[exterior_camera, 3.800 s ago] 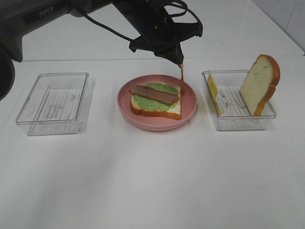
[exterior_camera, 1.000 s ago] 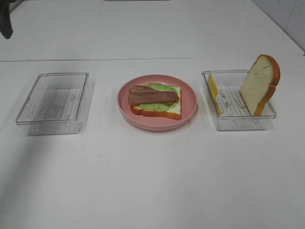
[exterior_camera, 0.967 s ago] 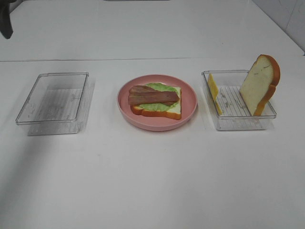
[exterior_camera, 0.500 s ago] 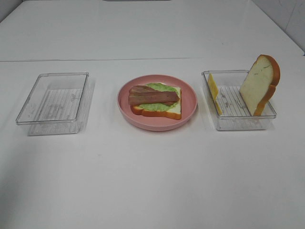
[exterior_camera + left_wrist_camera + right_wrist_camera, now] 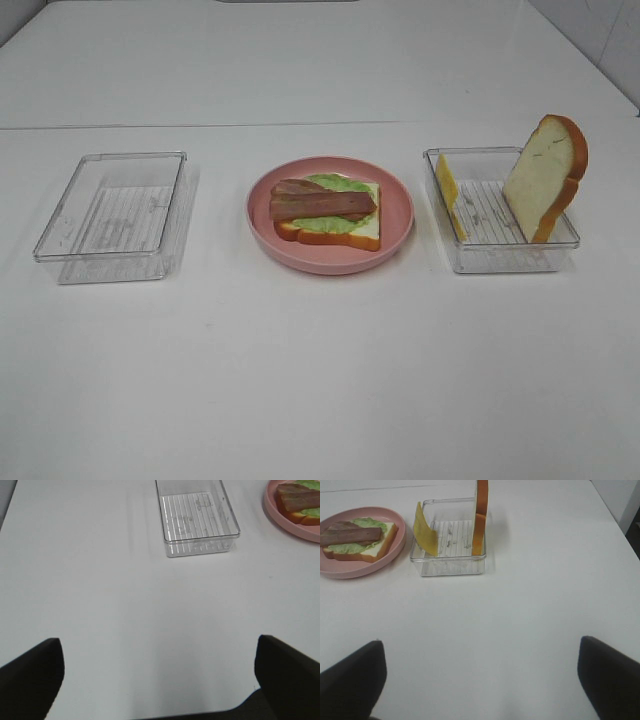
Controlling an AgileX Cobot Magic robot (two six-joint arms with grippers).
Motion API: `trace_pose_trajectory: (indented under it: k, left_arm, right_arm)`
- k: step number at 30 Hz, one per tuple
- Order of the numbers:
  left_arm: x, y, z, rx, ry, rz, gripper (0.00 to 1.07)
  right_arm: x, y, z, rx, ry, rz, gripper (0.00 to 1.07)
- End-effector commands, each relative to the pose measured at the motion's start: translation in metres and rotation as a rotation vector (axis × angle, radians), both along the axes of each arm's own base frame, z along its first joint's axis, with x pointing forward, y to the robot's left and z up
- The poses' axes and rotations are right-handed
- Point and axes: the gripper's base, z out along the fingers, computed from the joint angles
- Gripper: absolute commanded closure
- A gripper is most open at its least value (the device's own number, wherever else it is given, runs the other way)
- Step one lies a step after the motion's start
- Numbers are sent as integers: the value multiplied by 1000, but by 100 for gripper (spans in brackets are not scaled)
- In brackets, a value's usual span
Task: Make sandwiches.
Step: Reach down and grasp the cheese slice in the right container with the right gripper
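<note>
While fingers (image 5: 30,680) gape, sandwich (image 5: 327,212) well apart (plated)

A smooth white table (image 5: 300,380) lies evenly lit, a thin line (image 5: 200,126) crossing its far side.

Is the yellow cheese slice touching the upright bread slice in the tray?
Apart. The right wrist view shows bare tray floor between cheese slice and bread slice.

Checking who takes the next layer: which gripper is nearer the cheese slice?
Right. The right gripper faces the cheese slice leaning in its tray, with a gap between; the left gripper faces the empty tray on the pink plate's far side, cheese out of its view.
</note>
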Motion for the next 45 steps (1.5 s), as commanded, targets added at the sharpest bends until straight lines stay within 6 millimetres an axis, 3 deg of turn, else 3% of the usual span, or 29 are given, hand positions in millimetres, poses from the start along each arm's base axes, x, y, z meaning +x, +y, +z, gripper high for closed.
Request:
trace_pose_trajectory:
  k: [1, 6, 20, 27, 40, 42, 44, 45]
  left_arm:
    - [-13, -2, -16, -21, -56, -23, 9]
    - [-31, -2, -16, -24, -170, -41, 9]
    - [-28, -3, -16, -37, -148, -39, 9]
    - [-29, -4, -16, -22, -167, 102, 9]
    - [-29, -4, -16, -22, -167, 101, 9]
    - [-29, -4, -16, -22, -167, 101, 9]
    - [-29, -4, -16, -22, -167, 101, 9]
    - [-29, -4, -16, -22, -167, 101, 9]
  right_arm:
    - [-2, 0, 0, -1, -30, -1, 9]
    - [-2, 0, 0, -1, -30, -1, 9]
    - [-2, 0, 0, -5, -26, -3, 9]
    - [-2, 0, 0, -5, -26, -3, 9]
    - [-2, 0, 1, -4, -30, -3, 9]
    - [0, 0, 6, -3, -30, -2, 10]
    - [19, 0, 24, -3, 29, -1, 13]
    - [19, 0, 24, -3, 29, -1, 13]
